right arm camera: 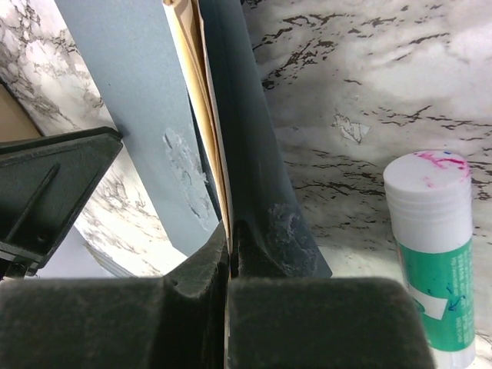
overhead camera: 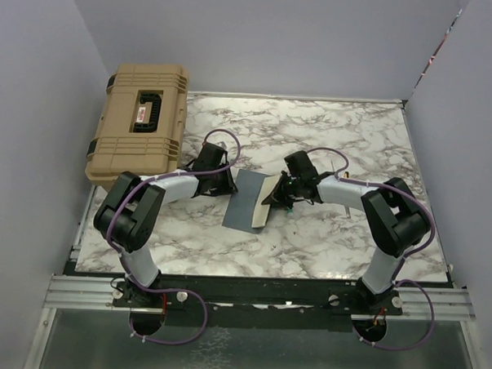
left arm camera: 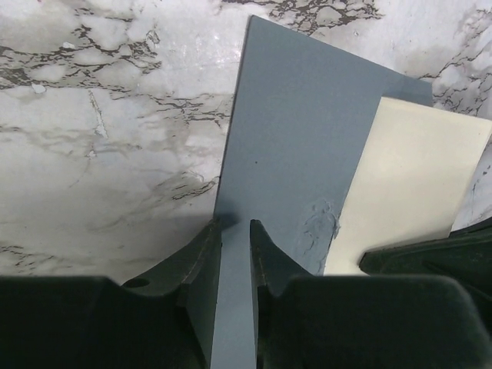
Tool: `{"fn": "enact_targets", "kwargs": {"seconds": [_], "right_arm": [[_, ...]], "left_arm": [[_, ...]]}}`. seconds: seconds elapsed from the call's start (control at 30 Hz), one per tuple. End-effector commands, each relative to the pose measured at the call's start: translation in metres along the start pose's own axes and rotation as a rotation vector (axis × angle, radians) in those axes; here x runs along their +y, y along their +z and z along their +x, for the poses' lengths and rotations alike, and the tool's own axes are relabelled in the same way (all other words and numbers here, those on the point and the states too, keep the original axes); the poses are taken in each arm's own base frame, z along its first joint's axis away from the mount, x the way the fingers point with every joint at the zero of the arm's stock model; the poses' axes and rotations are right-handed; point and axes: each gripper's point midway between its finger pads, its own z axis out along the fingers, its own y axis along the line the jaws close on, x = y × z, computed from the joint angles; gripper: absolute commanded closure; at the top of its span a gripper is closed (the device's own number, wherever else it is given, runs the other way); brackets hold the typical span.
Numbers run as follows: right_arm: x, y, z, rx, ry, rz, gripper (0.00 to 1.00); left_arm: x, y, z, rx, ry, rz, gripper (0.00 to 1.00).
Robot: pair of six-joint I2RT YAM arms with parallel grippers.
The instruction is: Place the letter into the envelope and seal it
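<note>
Letter, a flat tan paper sheet (right arm camera: 196, 100), runs down into the right tool (right arm camera: 231, 246), whose jaws are clenched tight on its edge. A darker fold of the slate blue-grey paper envelope (left arm camera: 307, 138) looks caught in the same pinch. In the right wrist view the sheet sits sandwiched between two blue-grey layers. In the left wrist view a broad pale part of it shows beyond the envelope's right edge, so I judge it only partly in.

The left tool (left arm camera: 234, 238) straddles the envelope's left edge, one jaw on each side with paper between. It is partly shut, with a small gap still between the jaws.

Both papers lie mid-table, between the two tools, on the white marble-patterned table (overhead camera: 346, 140).

What is left, by my reading: sliding the sheet fully inside, folding the flap over, and sealing it. Rough, crinkled patches mark the envelope near the tools.

A glue stick with a white cap and green label (right arm camera: 430, 254) is just right of the right tool and could be knocked. A big tan hard case (overhead camera: 138, 123) lies far left, well apart.
</note>
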Motion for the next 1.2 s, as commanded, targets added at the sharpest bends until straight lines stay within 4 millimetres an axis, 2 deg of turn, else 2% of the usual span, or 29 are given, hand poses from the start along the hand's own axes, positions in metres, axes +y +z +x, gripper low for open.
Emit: {"fn": "enact_targets", "kwargs": {"seconds": [0.0,0.3,0.57,0.73,0.8,0.87,1.0,1.07,1.17], "right_arm": [[-0.001,0.005,0.011,0.078,0.039,0.004,0.99],[0.006,0.016,0.020,0.163,0.050,-0.058,0.99],[0.010,0.027,0.003,0.106,-0.031,-0.050,0.99],[0.011,0.023,0.002,0.087,-0.052,-0.068,0.99],[0.011,0.017,-0.001,0.065,-0.074,-0.053,0.92],[0.011,0.009,-0.004,0.047,-0.096,-0.036,0.77],[0.007,-0.003,-0.007,0.023,-0.120,0.009,0.55],[0.001,-0.006,-0.008,0.009,-0.121,0.039,0.50],[-0.004,-0.008,-0.008,-0.002,-0.119,0.058,0.48]], "left_arm": [[0.026,0.010,0.026,0.072,-0.027,-0.092,0.78],[0.021,0.010,0.025,0.061,-0.025,-0.060,0.78],[0.021,0.007,0.028,0.067,-0.029,-0.054,0.77],[0.012,0.001,0.016,0.045,-0.026,-0.041,0.75],[0.009,-0.002,0.008,0.032,-0.010,-0.046,0.73],[0.008,-0.004,0.002,0.028,0.007,-0.052,0.70],[0.013,0.000,0.007,0.051,0.019,-0.070,0.69],[0.018,0.004,0.014,0.074,0.014,-0.079,0.70],[0.020,0.006,0.019,0.092,0.003,-0.082,0.69]]}}
